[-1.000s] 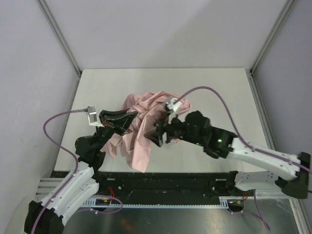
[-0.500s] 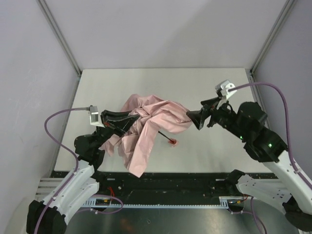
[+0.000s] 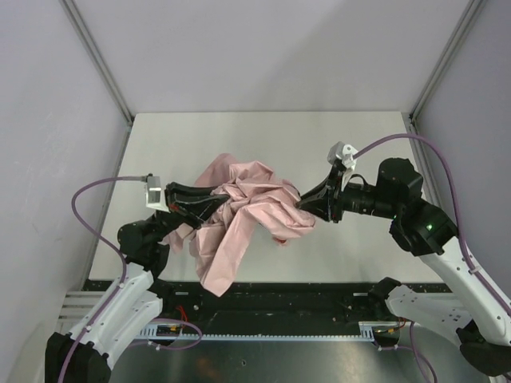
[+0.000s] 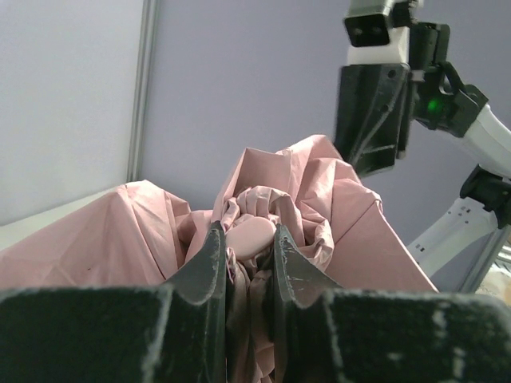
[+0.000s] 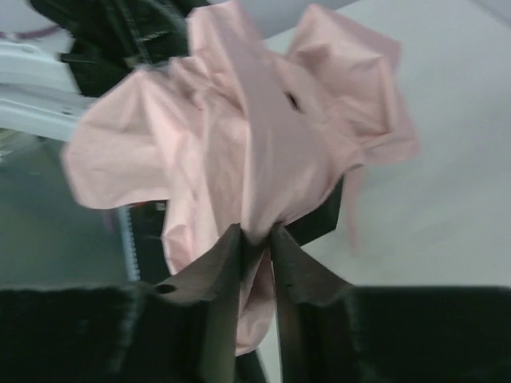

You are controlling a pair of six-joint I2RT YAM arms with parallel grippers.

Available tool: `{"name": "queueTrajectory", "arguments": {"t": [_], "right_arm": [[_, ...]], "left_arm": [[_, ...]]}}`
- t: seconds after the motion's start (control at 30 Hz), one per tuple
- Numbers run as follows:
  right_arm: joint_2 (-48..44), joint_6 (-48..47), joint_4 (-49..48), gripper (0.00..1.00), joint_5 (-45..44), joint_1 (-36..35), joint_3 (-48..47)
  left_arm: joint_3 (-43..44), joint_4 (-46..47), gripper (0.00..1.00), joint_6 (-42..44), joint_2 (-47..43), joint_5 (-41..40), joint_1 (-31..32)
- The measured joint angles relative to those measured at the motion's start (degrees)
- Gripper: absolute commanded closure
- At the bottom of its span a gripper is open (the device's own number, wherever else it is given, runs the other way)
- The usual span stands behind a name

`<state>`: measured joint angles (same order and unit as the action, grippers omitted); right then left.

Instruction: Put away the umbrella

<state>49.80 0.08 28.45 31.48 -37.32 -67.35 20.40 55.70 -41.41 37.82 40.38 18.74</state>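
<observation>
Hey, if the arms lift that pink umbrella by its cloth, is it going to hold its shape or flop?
Likely floppy: the umbrella hangs in crumpled folds. Probably light, since the left pincer and right pincer each nip only a bunch of cloth. That thin cloth may slip out.

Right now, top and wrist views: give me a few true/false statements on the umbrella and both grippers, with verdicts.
1. The left gripper is shut on the umbrella. True.
2. The right gripper hangs clear of the umbrella. False: it is pinching a fold of the pink cloth.
3. The umbrella is neatly rolled and strapped. False: its cloth is loose and crumpled, bunched between the two grippers.
4. Each gripper holds its own side of the umbrella, and the arms are not crossed. True.
</observation>
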Motion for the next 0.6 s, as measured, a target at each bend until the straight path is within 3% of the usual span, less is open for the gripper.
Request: {"name": "queueTrajectory", "arguments": {"t": [0.07,0.2,0.4,0.6], "right_arm": [[0.0,1.1,-0.5,0.97,2.4,-1.1,0.1],[0.5,2.9,-2.5,1.00,3.5,-7.2,0.1],[6.4,6.4,-9.6,1.00,-4.5,-21.8,0.2],[18.4,18.4,-23.4,1.00,-15.4,-27.7,0.3]], "left_arm": [[0.0,0.0,1.00,-0.2,0.0,-1.2,0.0],[0.1,0.0,1.00,-0.3,0.1,-5.1,-0.1],[0.6,0.0,1.00,-0.7,0.1,-10.2,-0.1],[0.6,1.0,1.00,-1.1,-1.7,-16.5,-0.1]]}}
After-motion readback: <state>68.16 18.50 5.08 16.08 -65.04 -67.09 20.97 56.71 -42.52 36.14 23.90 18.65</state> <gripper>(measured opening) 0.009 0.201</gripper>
